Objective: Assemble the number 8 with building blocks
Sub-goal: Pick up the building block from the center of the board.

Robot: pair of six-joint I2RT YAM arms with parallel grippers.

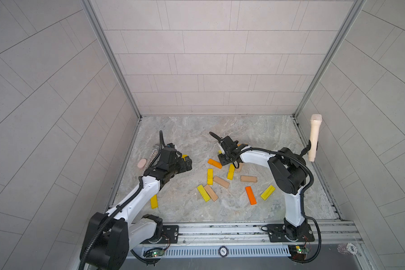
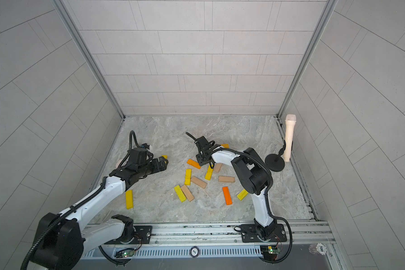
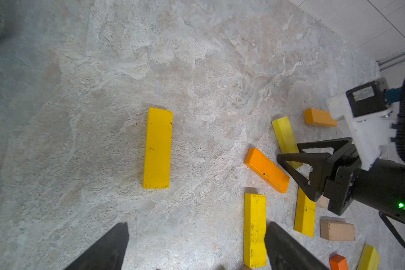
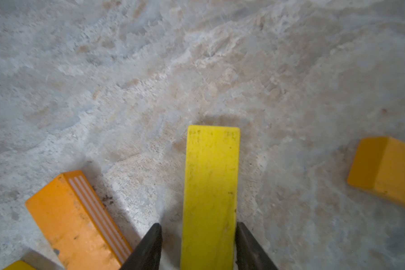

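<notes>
table [image 1: 185,135]: marbled grey slab; I see both arms reaching over it from the near rail.
left arm [image 1: 150,184]: stretched across the left side, wrist turned toward the middle.
right arm [image 1: 292,205]: elbow raised, forearm folded back toward the centre.
cream microphone [image 1: 313,138]: upright on a black stand against the right wall.
silver microphone [image 1: 153,154]: glittery, lying along the left edge, partly behind the left arm.
building blocks [image 1: 221,181]: yellow, orange and tan bars lying flat at odd angles, most in a loose cluster right of centre; a stray yellow block [image 1: 154,201] lies apart, beside the left arm.
left gripper [image 3: 195,243]: spread wide over the table; a near yellow block [image 3: 158,148] lies flat just ahead of it.
right gripper [image 4: 198,224]: narrow, straddling the straddled yellow block [image 4: 211,187]. One finger sits at its edge; on my wrist feed a sliver of table shows between the other finger and the block.
pink oval [image 1: 141,163]: just beside the silver microphone.
</notes>
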